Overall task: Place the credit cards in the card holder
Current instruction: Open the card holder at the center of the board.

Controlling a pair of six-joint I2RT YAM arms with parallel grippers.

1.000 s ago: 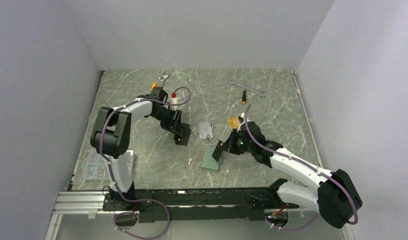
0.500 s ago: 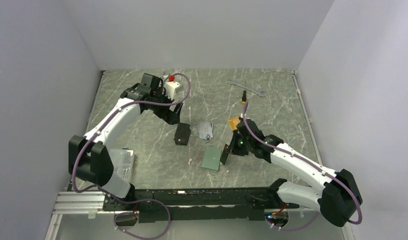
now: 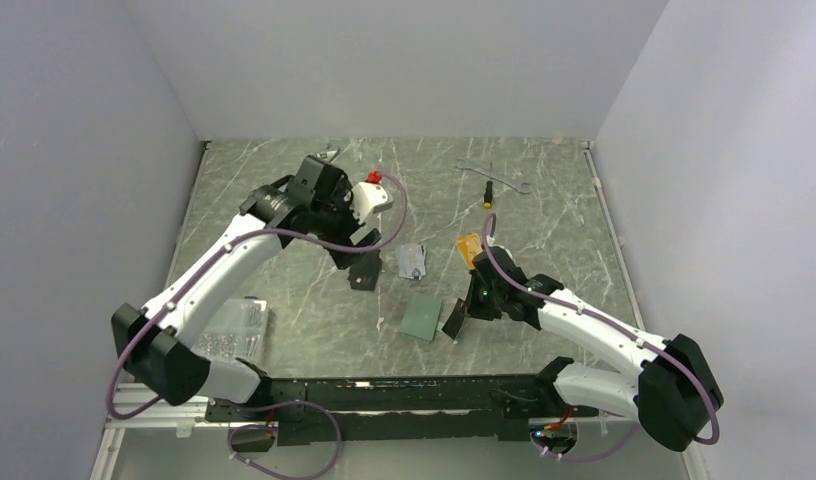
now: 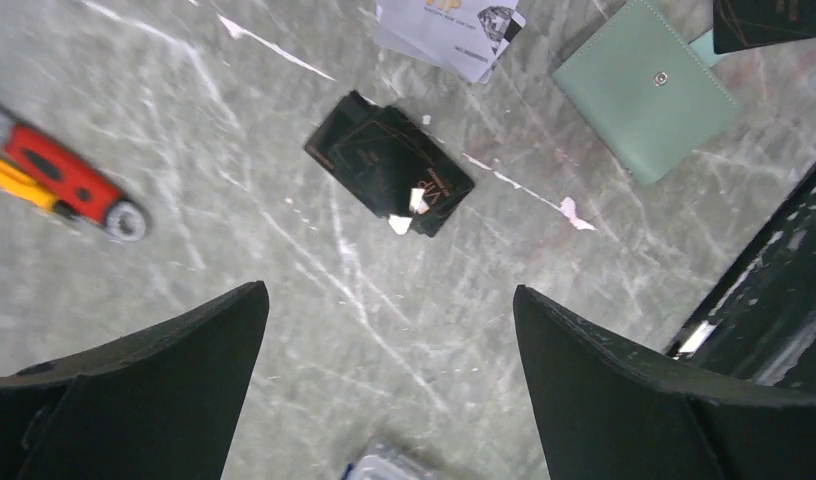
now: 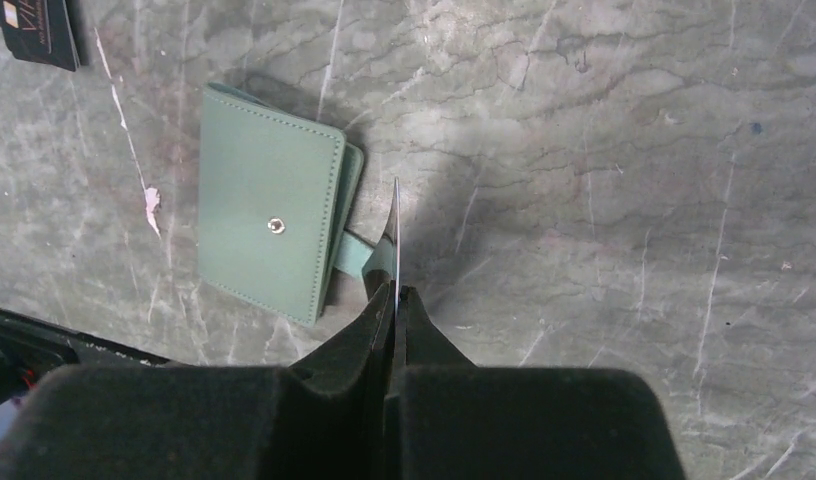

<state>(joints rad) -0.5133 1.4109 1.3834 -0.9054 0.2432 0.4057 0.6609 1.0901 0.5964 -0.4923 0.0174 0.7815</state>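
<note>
Nearest you, your right pincer [image 5: 394, 295] is clamped on a card [image 5: 395, 228], held on edge at the tab side of the holder [image 5: 269, 245], probably to slide it in. The holder lies folded shut on the counter [image 5: 634, 150]. Beyond, your left pincer [image 4: 389, 295] hangs wide open and empty over a black card [image 4: 389, 165], likely next. Silver cards [image 4: 449, 25] lie farther.

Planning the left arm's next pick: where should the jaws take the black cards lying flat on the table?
Come straight down from above, with the jaws across the two long edges of the black cards. The stack lies flat on the table, slightly fanned, with no raised edge, so probably only its sides give purchase. The silver cards and the wallet lie apart from it, leaving room.
</note>
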